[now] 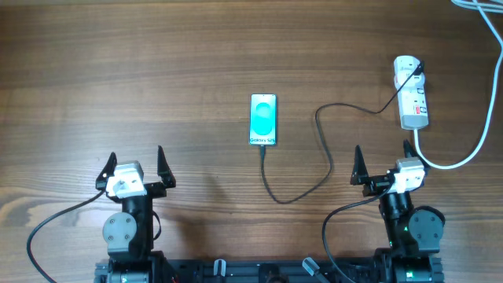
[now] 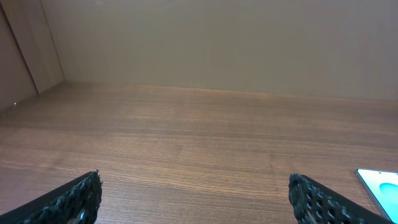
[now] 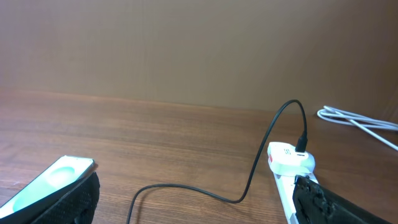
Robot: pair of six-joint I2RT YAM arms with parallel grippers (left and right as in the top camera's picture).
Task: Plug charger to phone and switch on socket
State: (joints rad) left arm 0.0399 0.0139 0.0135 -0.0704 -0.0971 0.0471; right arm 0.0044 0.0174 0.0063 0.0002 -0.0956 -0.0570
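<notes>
The phone (image 1: 263, 119) lies at the table's middle with its cyan screen lit; its corner shows in the left wrist view (image 2: 380, 182) and the right wrist view (image 3: 50, 180). The black charger cable (image 1: 326, 149) runs from the phone's near end, where its tip meets the phone, loops right and up to the white socket (image 1: 411, 93), also seen in the right wrist view (image 3: 289, 162). My left gripper (image 1: 134, 167) is open and empty at the front left. My right gripper (image 1: 383, 161) is open and empty in front of the socket.
A thicker white cable (image 1: 479, 94) runs from the socket's near end, curving up the table's right edge; it shows in the right wrist view (image 3: 357, 119). A wall rises behind the table (image 2: 186, 124).
</notes>
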